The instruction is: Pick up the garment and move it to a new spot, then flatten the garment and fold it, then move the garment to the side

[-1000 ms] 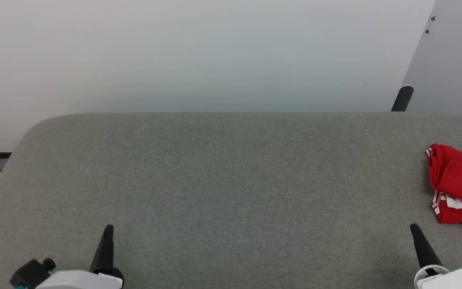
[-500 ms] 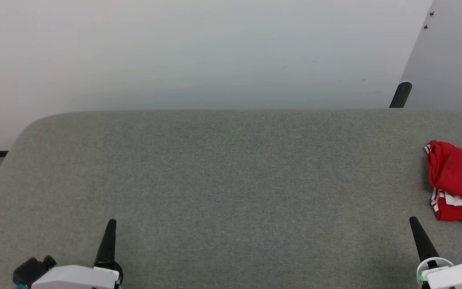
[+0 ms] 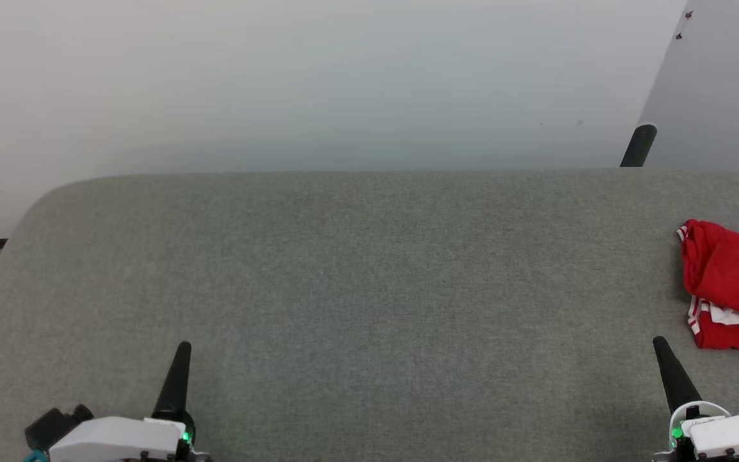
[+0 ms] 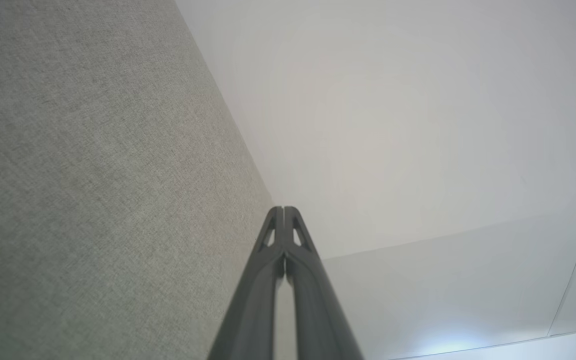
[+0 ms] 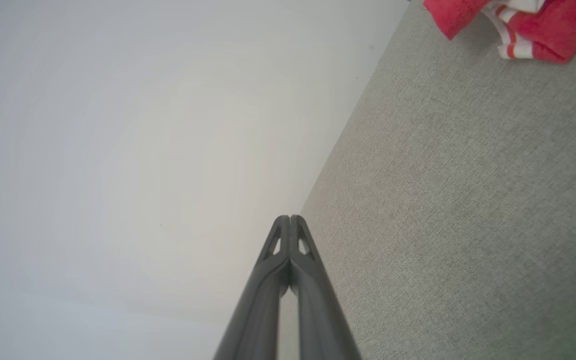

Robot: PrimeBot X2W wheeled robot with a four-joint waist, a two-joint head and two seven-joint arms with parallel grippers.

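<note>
Left jaws: closed, nothing between them, the two dark fingers (image 4: pixel 260 295) meet tip to tip in the left wrist view. Right jaws: likewise closed and holding nothing, fingers (image 5: pixel 263 300) pressed together at the tips. In the head view each pair reads as a single dark spike, left fingers (image 3: pixel 177 378) at lower left, right fingers (image 3: pixel 672 375) at lower right, both over the near edge of the table (image 3: pixel 369 276), a grey fabric-covered top with rounded far corners. A small green light (image 3: pixel 185 437) glows on my left wrist. The garment (image 3: pixel 725 282) lies folded on the table at its right side, red with a white-and-red striped trim showing, partly cut off by the frame edge. It sits beyond and to the right of my right fingertips, apart from them, not touched. In the right wrist view the garment (image 5: pixel 553 22) shows in the top right corner. Pale wall (image 3: pixel 344 83) behind the table; a dark post (image 3: pixel 639 146) stands at the far right edge.
</note>
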